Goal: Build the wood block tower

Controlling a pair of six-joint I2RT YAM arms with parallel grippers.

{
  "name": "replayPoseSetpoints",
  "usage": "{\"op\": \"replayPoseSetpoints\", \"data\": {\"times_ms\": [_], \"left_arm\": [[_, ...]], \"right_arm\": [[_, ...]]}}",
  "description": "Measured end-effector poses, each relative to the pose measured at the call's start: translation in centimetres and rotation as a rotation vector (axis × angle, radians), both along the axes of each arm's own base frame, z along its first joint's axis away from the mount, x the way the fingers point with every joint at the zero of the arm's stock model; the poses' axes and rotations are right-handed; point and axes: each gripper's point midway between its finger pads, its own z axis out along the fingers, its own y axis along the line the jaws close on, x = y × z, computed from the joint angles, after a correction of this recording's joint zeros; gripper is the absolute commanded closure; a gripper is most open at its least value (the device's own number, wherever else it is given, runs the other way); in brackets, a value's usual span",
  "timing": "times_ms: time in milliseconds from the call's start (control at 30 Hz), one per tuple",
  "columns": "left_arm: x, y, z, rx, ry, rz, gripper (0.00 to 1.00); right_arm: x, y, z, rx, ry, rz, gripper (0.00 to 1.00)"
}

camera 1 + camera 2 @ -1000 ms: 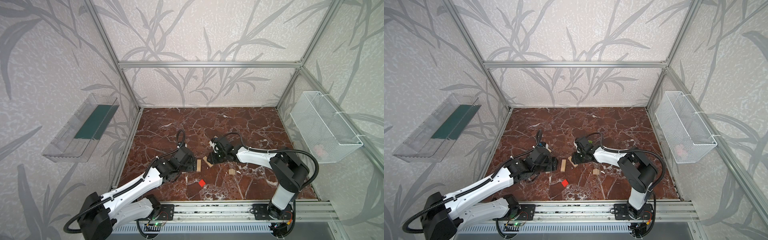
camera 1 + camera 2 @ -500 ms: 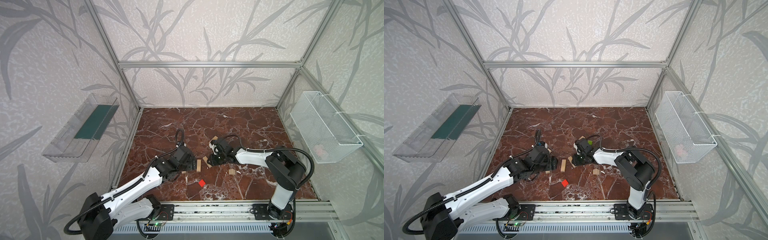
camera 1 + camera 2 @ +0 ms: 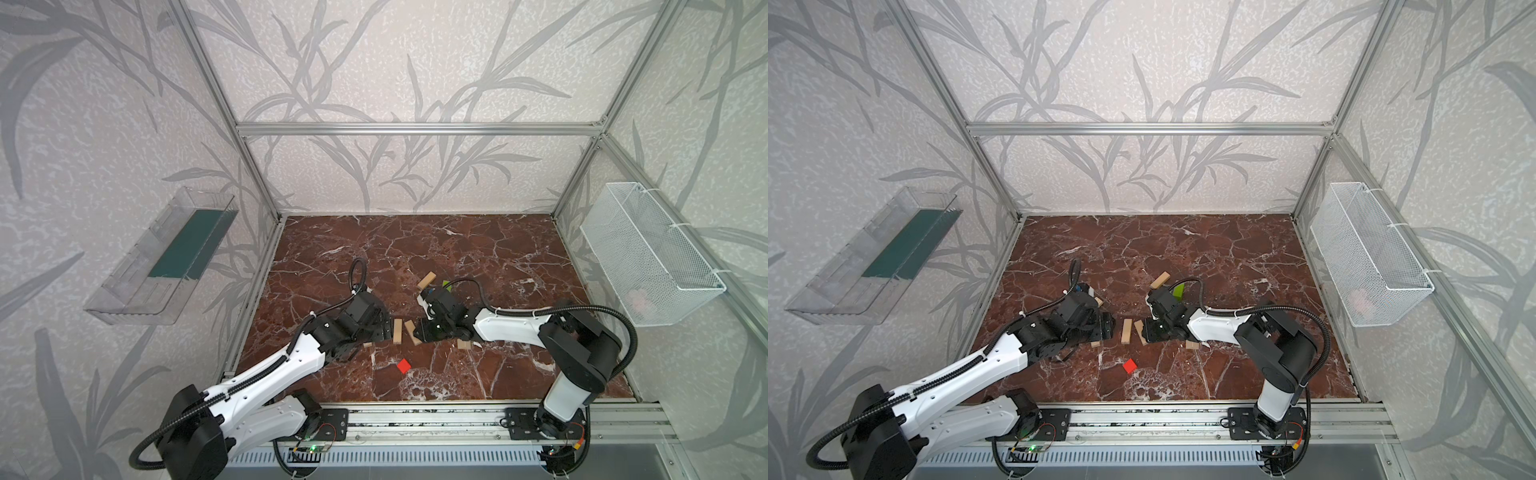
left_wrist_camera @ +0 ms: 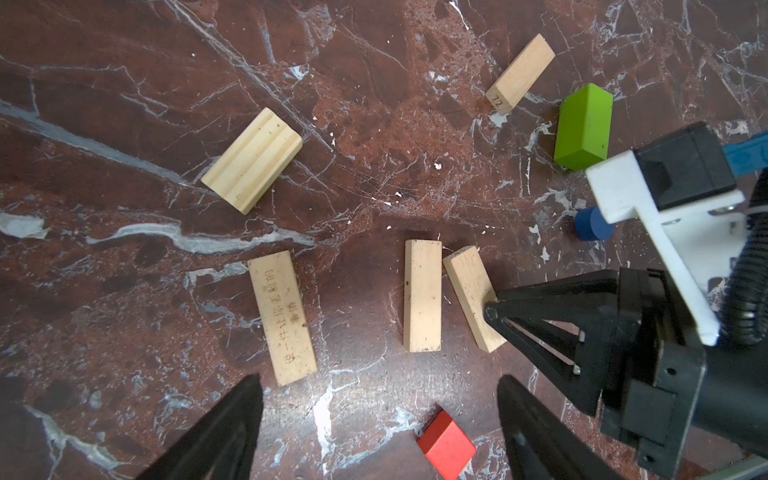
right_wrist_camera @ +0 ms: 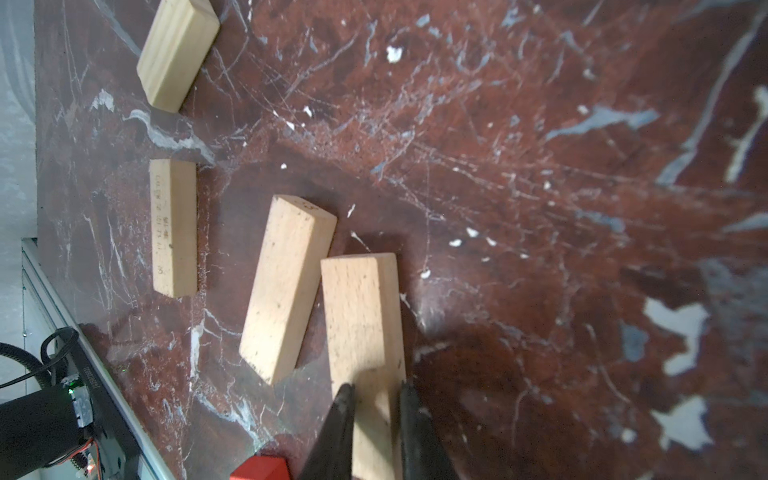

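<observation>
Wood blocks (image 4: 282,318) lying loose and flat on marble floor (image 4: 124,104). Right gripper (image 5: 376,386) pinching end of one plank (image 5: 359,316); left gripper (image 4: 378,377) spread wide, empty, near red cube (image 4: 446,442).

Tabletop: red-brown marble slab (image 3: 457,257) is carrying scattered wood blocks (image 3: 397,331).
Planks: pale planks (image 4: 422,301) are lying loose, two side by side.
Colours: green block (image 4: 584,126), blue piece (image 4: 590,224) and red cube (image 4: 446,444) are sitting apart.
</observation>
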Motion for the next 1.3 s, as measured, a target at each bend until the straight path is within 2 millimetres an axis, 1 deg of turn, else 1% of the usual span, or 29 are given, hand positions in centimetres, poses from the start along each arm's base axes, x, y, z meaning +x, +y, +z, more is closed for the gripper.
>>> {"op": "replayPoseSetpoints", "data": {"times_ms": [167,233,433,633,700,800,900,1000,1067,1200,1300], "left_arm": [[0.1,0.1,0.0,-0.005,0.002,0.007,0.14],[0.1,0.1,0.0,-0.008,0.004,0.006,0.14],[0.1,0.2,-0.2,-0.012,0.008,0.008,0.14],[0.0,0.4,-0.5,-0.011,0.013,0.012,0.13],[0.0,0.4,-0.5,-0.014,0.012,0.012,0.13],[0.0,0.3,-0.3,-0.023,0.013,0.009,0.13],[-0.2,0.1,-0.1,-0.038,0.012,0.000,0.14],[-0.4,0.0,0.1,-0.045,0.013,-0.012,0.14],[-0.5,-0.1,0.1,-0.051,0.015,-0.022,0.14],[-0.7,-0.2,0.2,-0.053,0.017,-0.034,0.14],[-0.8,-0.2,0.1,-0.053,0.022,-0.039,0.14]], "right_arm": [[0.2,0.2,0.2,-0.012,-0.018,-0.060,0.86],[0.5,0.1,0.2,-0.014,-0.023,-0.092,0.87],[0.5,0.3,0.3,-0.017,-0.048,-0.158,0.87],[-0.5,-0.1,0.6,-0.009,-0.043,-0.176,0.85],[-0.7,0.0,1.0,0.003,-0.040,-0.179,0.83],[-0.7,0.1,2.1,0.033,-0.048,-0.178,0.80],[-1.0,-0.2,3.4,0.058,-0.062,-0.175,0.78],[-1.6,-0.7,4.1,0.062,-0.068,-0.158,0.77],[-2.1,-1.0,4.0,0.057,-0.059,-0.137,0.77],[-3.3,-1.7,2.8,0.023,-0.028,-0.098,0.80],[-3.8,-2.0,2.2,0.001,-0.018,-0.074,0.82]]}}
